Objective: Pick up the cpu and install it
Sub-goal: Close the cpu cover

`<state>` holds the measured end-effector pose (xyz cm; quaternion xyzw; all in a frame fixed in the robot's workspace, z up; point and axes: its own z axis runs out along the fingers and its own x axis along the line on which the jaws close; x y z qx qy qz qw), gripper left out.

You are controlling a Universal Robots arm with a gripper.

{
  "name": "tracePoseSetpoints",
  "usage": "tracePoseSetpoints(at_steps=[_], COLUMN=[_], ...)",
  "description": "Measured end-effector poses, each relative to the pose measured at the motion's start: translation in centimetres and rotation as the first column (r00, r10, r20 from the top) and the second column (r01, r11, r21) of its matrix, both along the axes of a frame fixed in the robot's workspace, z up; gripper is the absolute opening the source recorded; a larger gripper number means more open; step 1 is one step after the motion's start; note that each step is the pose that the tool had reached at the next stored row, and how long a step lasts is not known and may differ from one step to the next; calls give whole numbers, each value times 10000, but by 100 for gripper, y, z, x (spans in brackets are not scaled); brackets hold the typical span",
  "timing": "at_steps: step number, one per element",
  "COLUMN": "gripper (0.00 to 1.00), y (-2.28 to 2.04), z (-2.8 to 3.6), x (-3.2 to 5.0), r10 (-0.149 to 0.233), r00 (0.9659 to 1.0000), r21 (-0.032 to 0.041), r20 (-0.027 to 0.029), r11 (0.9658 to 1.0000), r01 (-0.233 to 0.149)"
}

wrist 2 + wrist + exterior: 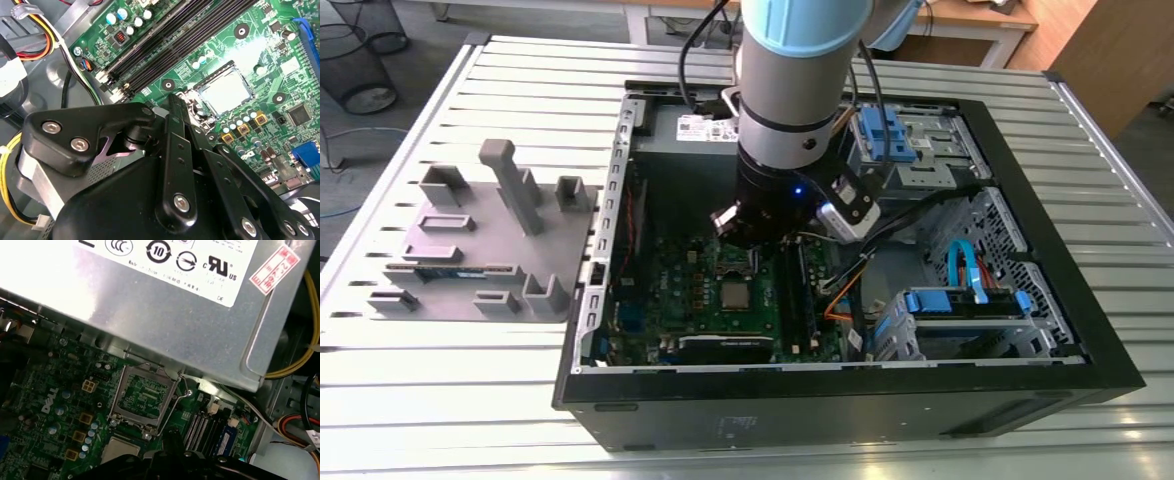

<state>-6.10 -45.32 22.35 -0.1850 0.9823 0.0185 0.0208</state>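
Gripper point(742, 236): hanging inside the open case point(854, 405), low over the motherboard point(654, 295), on the power-supply side of the socket.
Grip state: shut, holding nothing.
Arm point(787, 60): coming down from above into the middle of the case, with a blue light glowing on the wrist.
Cpu point(736, 295): lying flat in the motherboard socket, silver top facing up and uncovered. In the second wrist view it is showing bright point(225, 92) just past the gripper tip point(172, 100), apart from it. In the first wrist view one corner is peeking out point(120, 452) beside the dark gripper body.
Load frame point(119, 390): standing swung open next to the cpu, on the side toward the power supply point(150, 305), its window showing green board behind it.
Lever point(187, 392): thin wire sitting released along the frame's edge, its hooked end pointing up.
Memory slots point(165, 45): long black rows running beside the socket.
Cables: yellow, red and black bundle running along the case wall next to the power supply.
Tray point(440, 245): grey moulded block sitting on the slatted table point(520, 60) at the exterior view's left, right beside the case.
Memory stick point(454, 271): green strip lying in a slot of the tray.
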Motion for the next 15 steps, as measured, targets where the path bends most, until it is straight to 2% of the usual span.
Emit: tracePoseSetpoints(at_steps=[8, 15], gripper=[11, 11], y=[68, 70], z=[-14, -16], x=[7, 7], r10=[38, 38], r00=[10000, 10000], r21=[0, 0], r20=[0, 0], r11=[10000, 10000], r01=[-38, -38])
